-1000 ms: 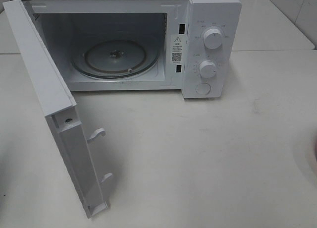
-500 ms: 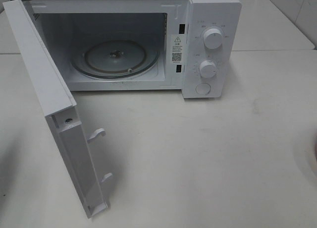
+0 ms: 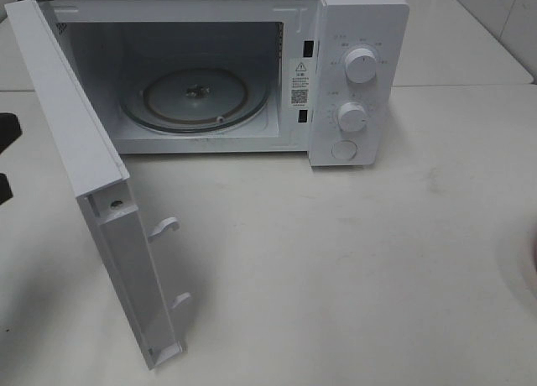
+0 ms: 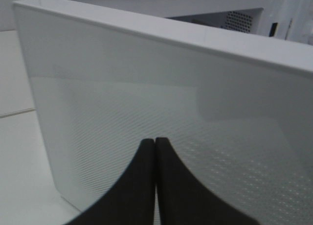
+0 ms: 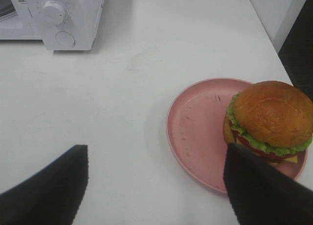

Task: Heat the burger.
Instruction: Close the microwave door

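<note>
Facing the microwave door [image 4: 195, 112], left gripper [image 4: 155, 143] is clenched empty; right gripper [image 5: 155, 178] gapes near the burger [image 5: 270, 120].

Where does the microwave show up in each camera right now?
Exterior high: the microwave fills the upper half, its door swung open at left.
Left wrist: mostly the door's outer face, right ahead of the shut left gripper.
Right wrist: its control panel in one corner.
Shared landmark: the lower knob.
</note>
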